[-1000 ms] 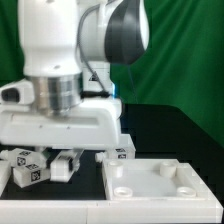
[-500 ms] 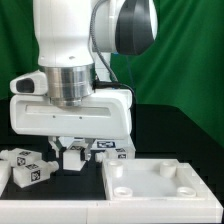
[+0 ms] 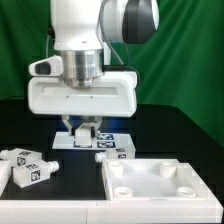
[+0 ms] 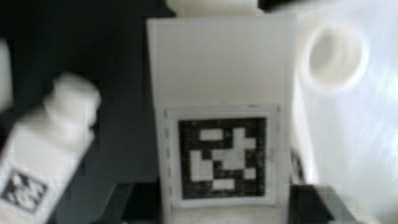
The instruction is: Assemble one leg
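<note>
white plastic leg (image 4: 221, 110), tag marker facing the wrist camera, is pinched between the gripper's (image 3: 88, 131) two dark fingers (image 4: 134, 205), which press on its opposite sides; the jaws look clamped on it. in the exterior view the gripper hangs above the black table (image 3: 72, 185), so the leg appears carried clear of the surface, above the far edge of the work area and back from the panel (image 3: 150, 186). as i judge it, the pick-up is done and the fitting is all left: the panel lies flat at the exterior view's right, the round corner sockets that show look empty, and the leg is well apart from them. loose legs (image 3: 28, 166) lie on the table at the exterior view's left, and one more (image 3: 118, 150) lies just beside the panel's far edge. the arm (image 3: 85, 40) stands nearly vertical, its wide white hand level and pointing straight down.
</note>
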Controlling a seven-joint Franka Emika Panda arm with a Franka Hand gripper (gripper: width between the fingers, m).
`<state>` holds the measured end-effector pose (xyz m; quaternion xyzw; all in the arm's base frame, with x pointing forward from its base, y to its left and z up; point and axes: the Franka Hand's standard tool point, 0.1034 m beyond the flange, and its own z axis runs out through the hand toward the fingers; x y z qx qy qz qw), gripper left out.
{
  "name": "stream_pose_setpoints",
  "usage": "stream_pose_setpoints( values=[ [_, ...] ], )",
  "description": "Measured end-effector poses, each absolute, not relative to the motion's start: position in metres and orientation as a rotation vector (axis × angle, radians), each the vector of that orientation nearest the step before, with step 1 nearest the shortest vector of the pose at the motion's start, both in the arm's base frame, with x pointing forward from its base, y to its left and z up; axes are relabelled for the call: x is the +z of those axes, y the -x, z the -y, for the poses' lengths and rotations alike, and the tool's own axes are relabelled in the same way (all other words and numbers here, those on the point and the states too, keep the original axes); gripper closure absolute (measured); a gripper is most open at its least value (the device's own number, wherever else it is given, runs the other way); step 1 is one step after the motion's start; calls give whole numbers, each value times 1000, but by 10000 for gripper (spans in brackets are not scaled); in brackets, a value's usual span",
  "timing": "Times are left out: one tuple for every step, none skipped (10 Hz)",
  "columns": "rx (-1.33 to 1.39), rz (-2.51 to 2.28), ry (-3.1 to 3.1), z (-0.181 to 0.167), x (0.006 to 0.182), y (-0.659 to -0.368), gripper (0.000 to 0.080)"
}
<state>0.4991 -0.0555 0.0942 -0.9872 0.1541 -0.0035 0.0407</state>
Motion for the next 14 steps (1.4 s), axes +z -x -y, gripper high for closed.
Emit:
stream_pose_setpoints(
  values=[
    [-11,-477,3024,58,94,-502,514],
    [-10,-476,3025,58,92,-504,514],
    [-9,-475,3025,58,92,-503,514],
    [-8,-474,3026,58,91,-503,514],
    [-14,-441,3032,61,89,-500,514],
    [-33,-363,3048,73,76,-480,514],
    [-30,-298,3067,83,63,-452,514],
    [-23,-279,3094,89,48,-424,514],
    [-47,-268,3137,87,33,-403,514],
    [-29,-246,3160,84,20,-388,514],
    [-31,-240,3174,84,14,-384,514],
    [-45,-230,3183,84,12,-386,514],
    [-61,-221,3188,83,12,-389,514],
    [-71,-221,3191,85,13,-390,514]
  ],
)
